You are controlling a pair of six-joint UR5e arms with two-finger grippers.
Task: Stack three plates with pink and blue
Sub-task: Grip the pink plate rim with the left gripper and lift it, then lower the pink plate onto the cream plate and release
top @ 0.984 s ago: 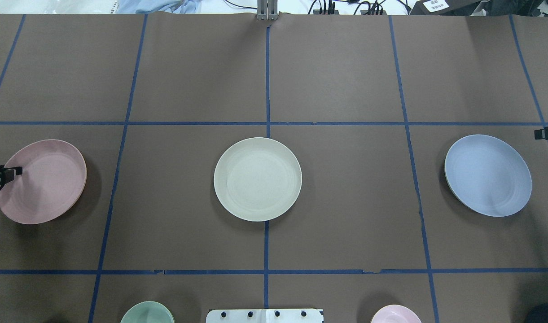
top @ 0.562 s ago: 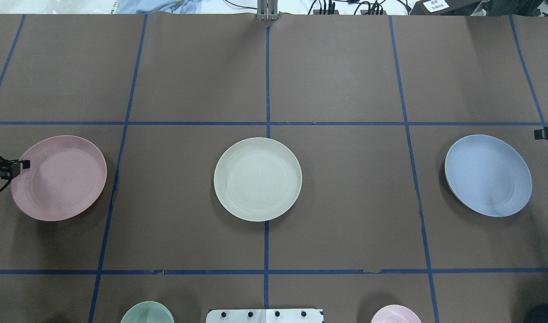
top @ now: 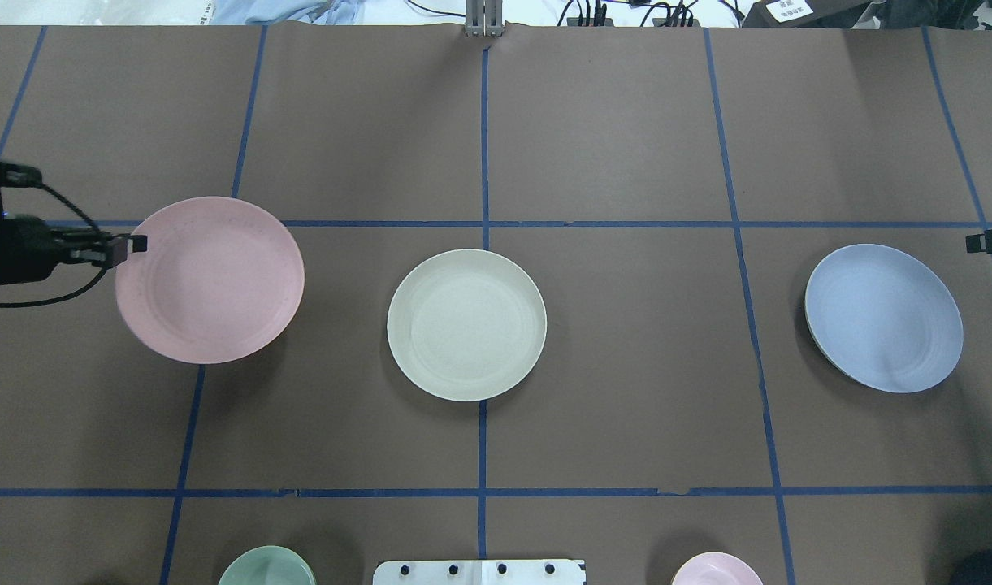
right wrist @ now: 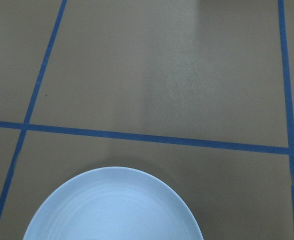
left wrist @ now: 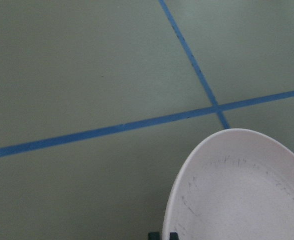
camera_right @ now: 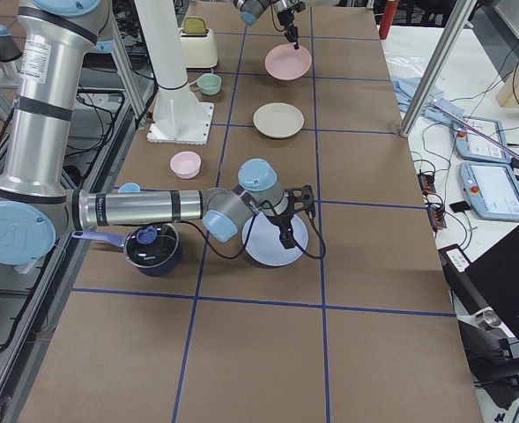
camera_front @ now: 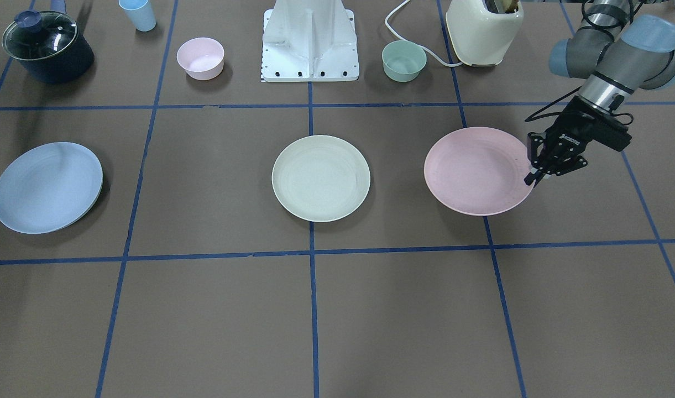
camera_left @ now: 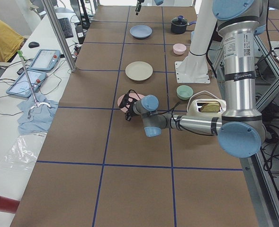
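My left gripper [top: 134, 243] is shut on the left rim of the pale pink plate [top: 210, 279] and holds it above the table, left of the cream-white plate [top: 466, 324]. The front view shows the same grip [camera_front: 533, 176] on the pink plate [camera_front: 478, 170]. The cream plate [camera_front: 320, 178] lies flat at the table's middle. The light blue plate [top: 884, 318] lies at the right. Only a black tip of my right gripper [top: 983, 242] shows, beside the blue plate's far right and apart from it. It is open.
Near the robot base [camera_front: 310, 41] stand a small green bowl [camera_front: 404, 60] and a small pink bowl [camera_front: 200, 57]. A lidded dark pot [camera_front: 47, 47], a blue cup [camera_front: 137, 14] and a cream toaster [camera_front: 483, 27] stand along the robot's edge of the table.
My left gripper has carried the pink plate to the right and farther from the robot, closer to the cream plate. The right gripper and the blue plate have not moved.
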